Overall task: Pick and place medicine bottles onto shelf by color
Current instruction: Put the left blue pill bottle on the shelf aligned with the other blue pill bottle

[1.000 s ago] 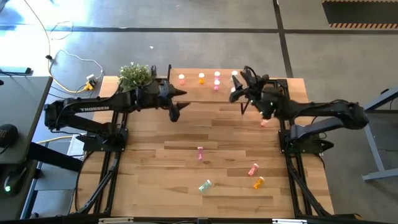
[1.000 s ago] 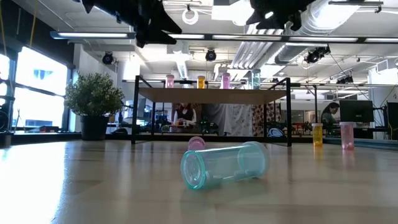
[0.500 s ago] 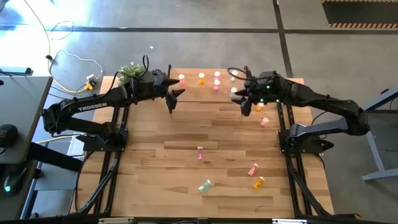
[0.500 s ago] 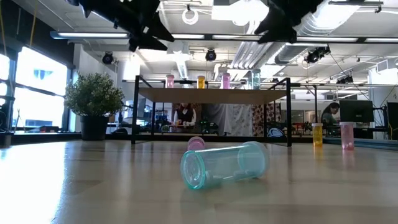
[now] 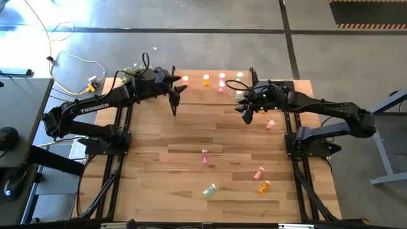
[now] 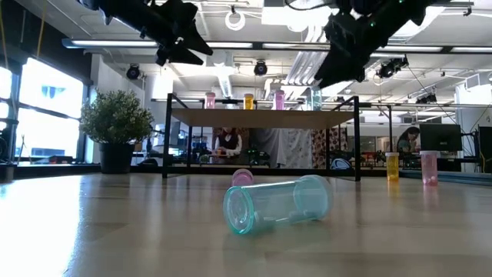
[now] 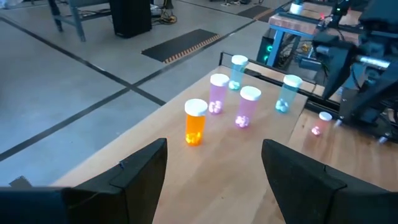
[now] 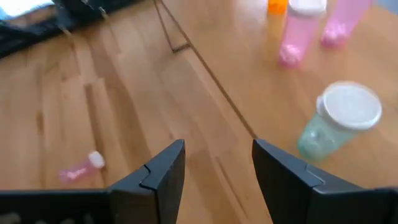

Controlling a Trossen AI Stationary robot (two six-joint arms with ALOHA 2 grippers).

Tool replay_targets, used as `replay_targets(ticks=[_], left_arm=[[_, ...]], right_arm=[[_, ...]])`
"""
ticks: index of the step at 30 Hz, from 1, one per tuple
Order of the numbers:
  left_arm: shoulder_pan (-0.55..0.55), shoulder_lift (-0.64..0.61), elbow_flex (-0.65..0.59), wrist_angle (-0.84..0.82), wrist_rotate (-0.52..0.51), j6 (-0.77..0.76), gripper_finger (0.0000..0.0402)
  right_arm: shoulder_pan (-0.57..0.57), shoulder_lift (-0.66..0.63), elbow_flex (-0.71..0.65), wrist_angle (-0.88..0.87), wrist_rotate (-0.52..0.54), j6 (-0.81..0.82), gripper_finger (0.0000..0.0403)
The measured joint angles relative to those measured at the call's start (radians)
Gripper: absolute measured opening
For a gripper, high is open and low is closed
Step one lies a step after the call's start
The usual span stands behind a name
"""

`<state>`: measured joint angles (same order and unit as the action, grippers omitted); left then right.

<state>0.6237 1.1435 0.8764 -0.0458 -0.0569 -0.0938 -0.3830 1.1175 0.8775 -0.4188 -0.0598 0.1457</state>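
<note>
Both grippers hang empty over the far end of the table, at the shelf. Your left gripper shows its dark fingers spread wide, with the orange bottle and the pink and green bottles standing beyond them on the light-wood board. Your right gripper is likewise spread, holding nothing, just beside a green bottle upright near the board's right end.

The loose stock lies well apart on the near tabletop: a pink bottle mid-table, a pale red one and an orange one to the right, and a green one nearest, all toppled.

Expect these to be very light, rigid and slick: smooth translucent plastic cylinders with pale caps, apt to roll or squirt from a pinch. Take each across the barrel at mid-length, fingers square to its axis, squeezing gently. The slatted wood gives little grip.
</note>
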Motion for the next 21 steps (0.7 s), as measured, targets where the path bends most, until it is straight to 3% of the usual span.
replay_targets(ticks=[7,21], left_arm=[[0.012,0.0,0.0,0.009,-0.002,0.0,0.025],[0.012,0.0,0.0,0.01,-0.003,0.0,0.025]], right_arm=[[-0.039,0.071,-0.002,0.034,0.003,-0.041,0.0178],[-0.108,0.074,-0.002,0.036,0.004,-0.041,0.0178]])
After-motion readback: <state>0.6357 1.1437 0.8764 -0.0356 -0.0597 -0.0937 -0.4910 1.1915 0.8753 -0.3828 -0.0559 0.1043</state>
